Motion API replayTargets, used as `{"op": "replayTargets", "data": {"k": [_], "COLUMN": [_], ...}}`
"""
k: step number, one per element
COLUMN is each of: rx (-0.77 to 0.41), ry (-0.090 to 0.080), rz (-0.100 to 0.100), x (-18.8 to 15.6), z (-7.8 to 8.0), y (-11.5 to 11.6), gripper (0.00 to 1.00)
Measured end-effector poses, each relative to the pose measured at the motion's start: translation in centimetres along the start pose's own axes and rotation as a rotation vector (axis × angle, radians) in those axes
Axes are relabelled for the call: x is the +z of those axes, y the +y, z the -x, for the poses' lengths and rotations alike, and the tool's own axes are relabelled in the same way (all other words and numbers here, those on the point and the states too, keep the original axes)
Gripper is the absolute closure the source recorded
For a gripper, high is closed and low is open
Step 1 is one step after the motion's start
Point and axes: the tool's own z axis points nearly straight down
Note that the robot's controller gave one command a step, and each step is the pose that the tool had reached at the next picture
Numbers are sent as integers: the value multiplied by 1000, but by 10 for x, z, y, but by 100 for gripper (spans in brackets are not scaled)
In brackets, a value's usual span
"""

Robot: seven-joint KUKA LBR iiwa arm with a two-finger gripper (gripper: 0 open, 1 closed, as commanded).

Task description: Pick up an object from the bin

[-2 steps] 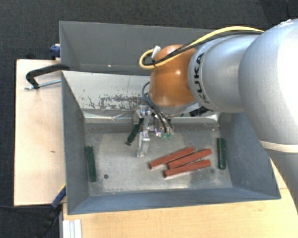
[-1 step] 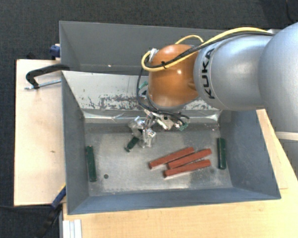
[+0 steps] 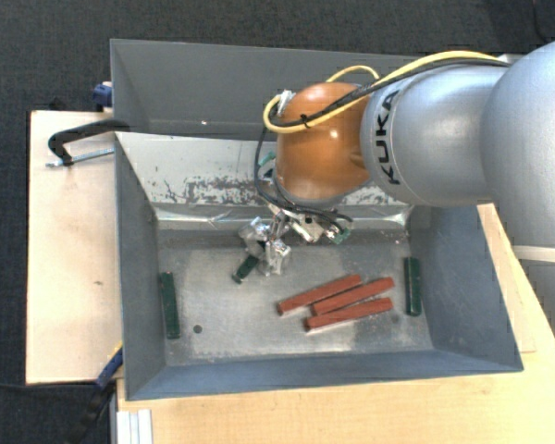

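The arm (image 3: pixel 444 128) comes in from the right and reaches down into the bin (image 3: pixel 137 248). Its orange cover (image 3: pixel 314 146) hangs over the back part of the floor. Below the cover, the gripper (image 3: pixel 272 250) stands low over the floor, a little left of the middle and near the back wall.

A short green stick (image 3: pixel 246 269) lies tilted just beside the gripper, on its left and a little toward the front. The upper end of this stick is at the tip of the gripper. Whether they touch is not clear. I also cannot tell if the gripper is open or closed, or if it grips this stick.

Three red sticks (image 3: pixel 338 302) lie close together on the floor, to the right of the gripper and nearer the front. A left green stick (image 3: pixel 169 305) lies along the left wall. A right green stick (image 3: pixel 412 286) lies by the right wall. A small dark dot (image 3: pixel 197 330) is near the front left.
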Motion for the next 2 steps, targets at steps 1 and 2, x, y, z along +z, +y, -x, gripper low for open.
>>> {"op": "replayTargets", "data": {"k": [1, 2], "rx": [-109, -111], "ry": [12, 12], "rz": [7, 8], "x": [-37, -37], "z": [-18, -18], "y": [-14, -13], "gripper": [0, 0]}}
